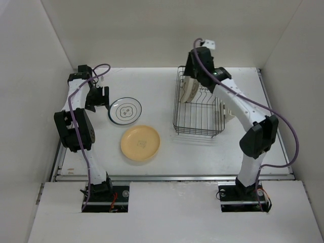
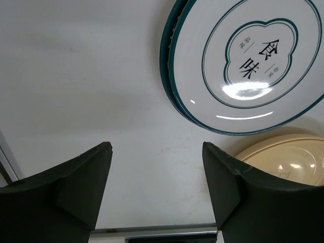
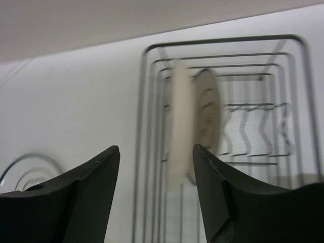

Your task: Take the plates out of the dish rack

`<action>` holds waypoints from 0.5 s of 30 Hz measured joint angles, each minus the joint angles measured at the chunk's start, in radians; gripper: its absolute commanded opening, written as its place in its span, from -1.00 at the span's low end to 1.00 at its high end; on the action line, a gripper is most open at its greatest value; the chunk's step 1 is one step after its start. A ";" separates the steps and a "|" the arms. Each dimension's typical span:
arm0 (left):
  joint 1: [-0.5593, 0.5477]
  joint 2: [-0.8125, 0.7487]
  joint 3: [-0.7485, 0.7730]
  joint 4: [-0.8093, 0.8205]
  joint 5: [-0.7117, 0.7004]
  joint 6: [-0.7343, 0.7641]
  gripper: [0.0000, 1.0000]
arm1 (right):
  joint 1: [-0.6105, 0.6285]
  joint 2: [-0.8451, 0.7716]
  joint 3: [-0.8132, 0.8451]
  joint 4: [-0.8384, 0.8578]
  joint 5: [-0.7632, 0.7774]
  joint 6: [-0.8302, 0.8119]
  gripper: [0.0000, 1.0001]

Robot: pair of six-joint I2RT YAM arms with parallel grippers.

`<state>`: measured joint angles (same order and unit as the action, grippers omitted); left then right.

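Note:
The dark wire dish rack (image 1: pixel 198 121) stands at the back right of the table. In it a cream plate (image 1: pixel 190 88) stands on edge between the dividers. In the right wrist view that plate (image 3: pixel 180 126) is blurred inside the rack (image 3: pixel 147 101), just beyond my open right gripper (image 3: pixel 156 152), which hangs over the rack's far end (image 1: pixel 193 76). On the table lie two stacked white plates with dark rims (image 1: pixel 125 110) (image 2: pixel 248 61) and a yellow plate (image 1: pixel 140 143) (image 2: pixel 286 162). My left gripper (image 1: pixel 99 98) (image 2: pixel 157 152) is open and empty, left of the white plates.
White walls close in the table on the left, back and right. A metal rail (image 1: pixel 172 177) (image 2: pixel 152 232) runs along the table's front edge. The right arm's forearm (image 1: pixel 238 104) crosses over the rack's right side.

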<state>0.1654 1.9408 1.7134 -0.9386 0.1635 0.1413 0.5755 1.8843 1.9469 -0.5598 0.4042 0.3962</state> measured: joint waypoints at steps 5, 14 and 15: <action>0.000 -0.018 -0.002 0.002 0.000 0.000 0.39 | -0.137 -0.039 -0.067 -0.019 0.090 0.101 0.12; 0.000 -0.018 -0.004 0.003 0.000 -0.005 0.39 | -0.232 0.006 -0.099 -0.037 -0.031 0.193 0.11; 0.000 -0.018 -0.004 0.003 0.000 -0.008 0.39 | -0.243 0.021 -0.099 -0.037 -0.037 0.198 0.11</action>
<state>0.1654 1.9224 1.7096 -0.9356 0.1638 0.1333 0.3321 1.9057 1.8481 -0.5968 0.3672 0.5938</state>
